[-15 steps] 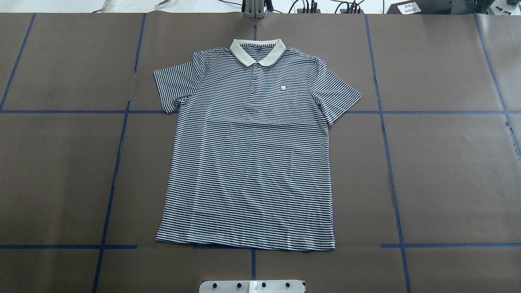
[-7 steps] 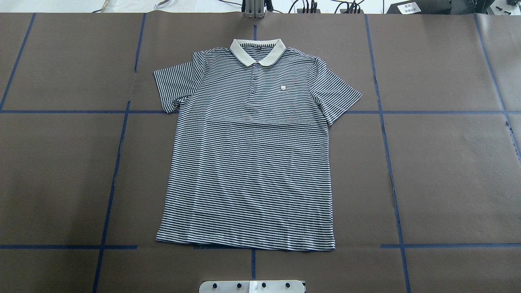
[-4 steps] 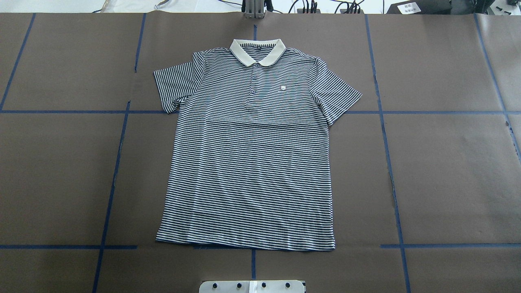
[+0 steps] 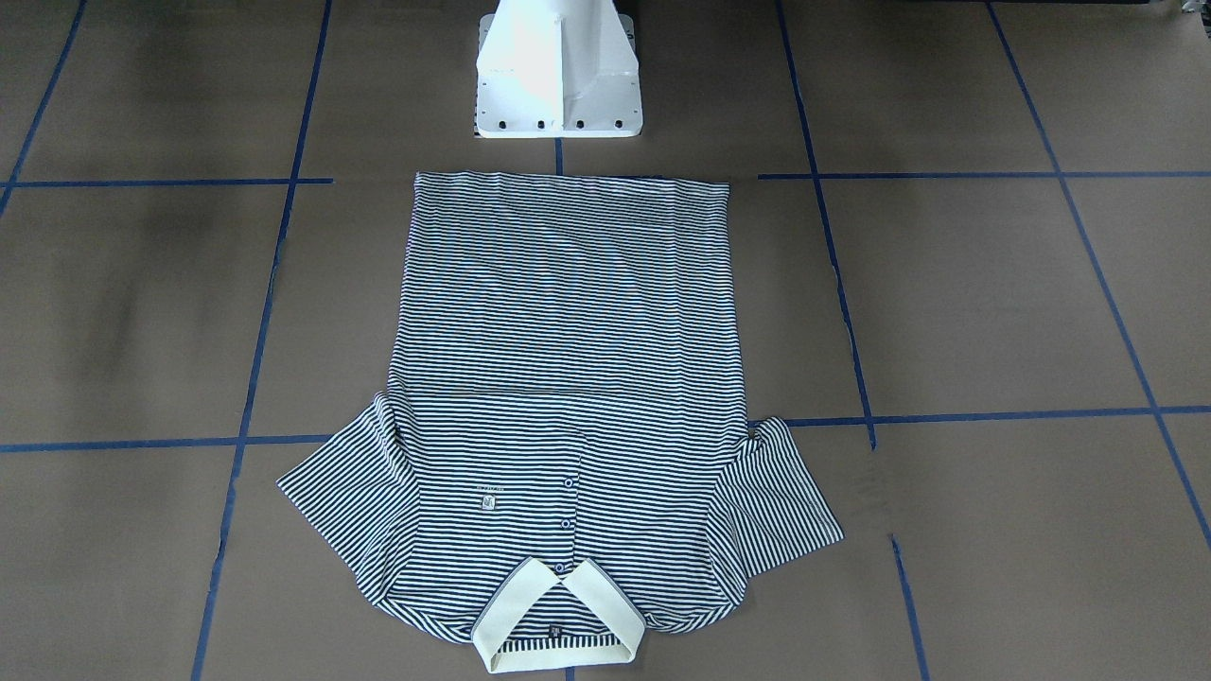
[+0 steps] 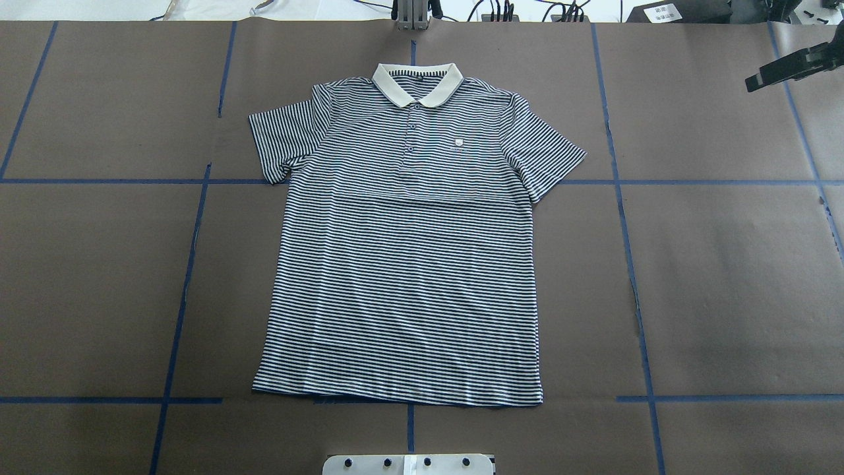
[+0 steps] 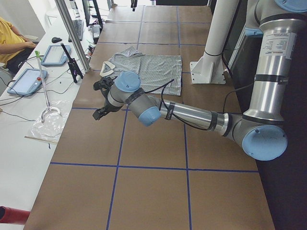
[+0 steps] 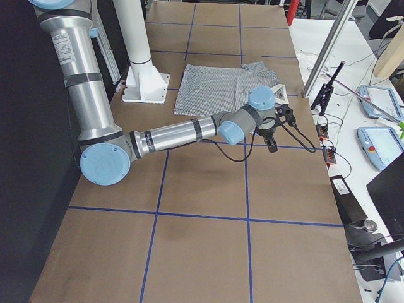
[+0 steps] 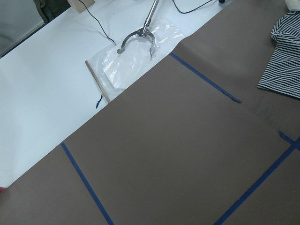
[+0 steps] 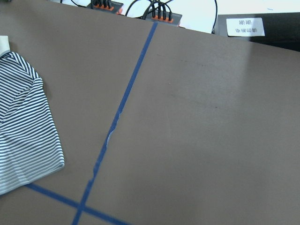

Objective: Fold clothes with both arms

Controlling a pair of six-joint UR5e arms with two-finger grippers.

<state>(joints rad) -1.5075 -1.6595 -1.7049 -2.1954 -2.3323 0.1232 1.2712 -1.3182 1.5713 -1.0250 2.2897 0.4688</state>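
The striped polo shirt (image 5: 409, 264) lies flat and face up on the brown table, collar (image 5: 415, 82) at the far side, both sleeves spread; it also shows in the front view (image 4: 568, 312). My right gripper (image 5: 752, 84) hangs over the table's far right, well clear of the right sleeve (image 9: 23, 126); it is open. My left gripper (image 6: 98, 115) shows only in the exterior left view, beyond the left sleeve (image 8: 286, 61), and it is open. Neither touches the shirt.
The white pedestal (image 4: 558, 66) stands just in front of the shirt's hem. Blue tape lines cross the brown paper. A metal hook on a plastic bag (image 8: 138, 37) lies on the white bench past the table's far edge, along with tablets (image 6: 26, 79) and cables.
My right gripper has come into the overhead view at the top right, where there was none before. The shirt has not moved.
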